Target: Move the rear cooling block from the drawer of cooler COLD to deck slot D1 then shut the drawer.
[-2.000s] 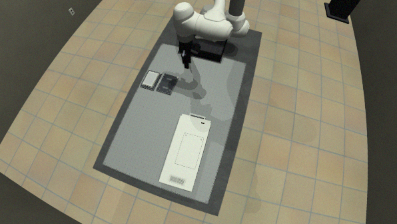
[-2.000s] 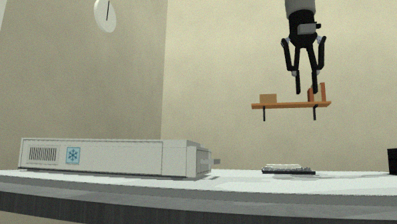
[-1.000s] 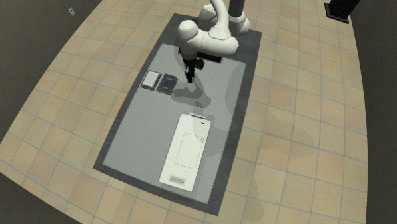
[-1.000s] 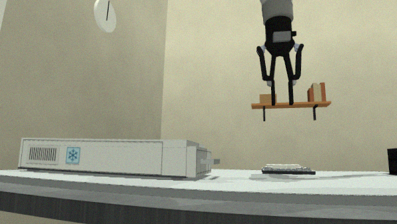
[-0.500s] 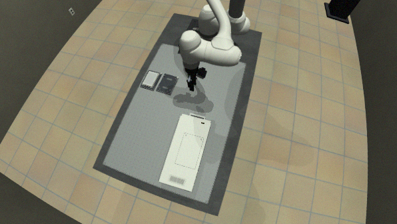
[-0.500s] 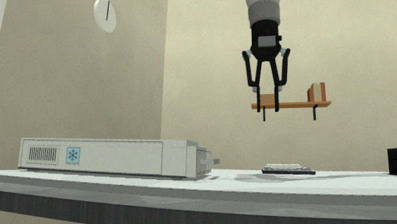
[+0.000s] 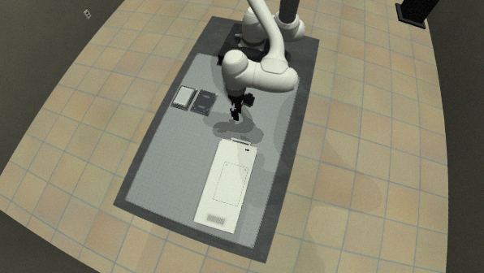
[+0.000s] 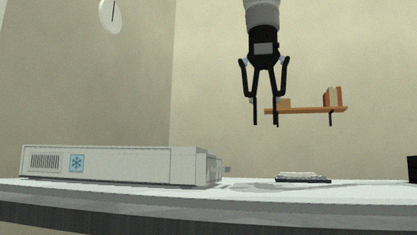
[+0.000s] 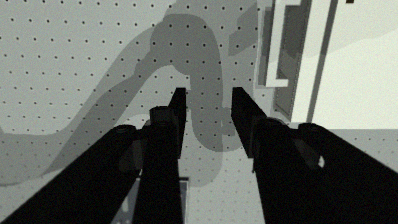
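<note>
Where shadows fall, the worktop seems perforated.

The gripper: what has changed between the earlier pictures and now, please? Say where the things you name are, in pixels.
The gripper (image 7: 235,115) (image 8: 265,124) (image 9: 208,102) moved toward the cooler's handle (image 7: 240,141) (image 8: 227,169) (image 9: 276,82) and lower. It took hold of nothing. The cooler (image 7: 225,187) (image 8: 115,166) (image 9: 367,85) and both deck slots (image 7: 204,102) (image 7: 175,106) stayed as they were.
</note>
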Controlling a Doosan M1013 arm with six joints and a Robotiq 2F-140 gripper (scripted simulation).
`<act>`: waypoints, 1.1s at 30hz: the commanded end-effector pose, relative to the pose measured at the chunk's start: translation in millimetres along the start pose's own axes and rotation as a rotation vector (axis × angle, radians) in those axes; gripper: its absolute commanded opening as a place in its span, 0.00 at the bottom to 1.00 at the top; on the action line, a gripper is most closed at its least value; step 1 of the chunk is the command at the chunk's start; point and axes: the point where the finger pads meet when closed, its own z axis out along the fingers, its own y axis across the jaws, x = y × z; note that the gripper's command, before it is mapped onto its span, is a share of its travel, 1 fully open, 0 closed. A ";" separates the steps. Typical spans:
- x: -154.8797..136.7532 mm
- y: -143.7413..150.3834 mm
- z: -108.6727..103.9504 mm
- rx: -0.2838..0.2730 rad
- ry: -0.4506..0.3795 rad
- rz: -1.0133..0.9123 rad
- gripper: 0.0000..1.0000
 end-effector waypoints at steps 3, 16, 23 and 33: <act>8.8 15.9 7.5 -0.001 0.000 0.000 0.34; 28.6 50.5 26.2 -0.001 0.000 0.000 0.34; 41.1 72.5 38.1 -0.001 0.001 0.000 0.34; 43.8 77.2 48.6 -0.001 0.001 0.000 0.34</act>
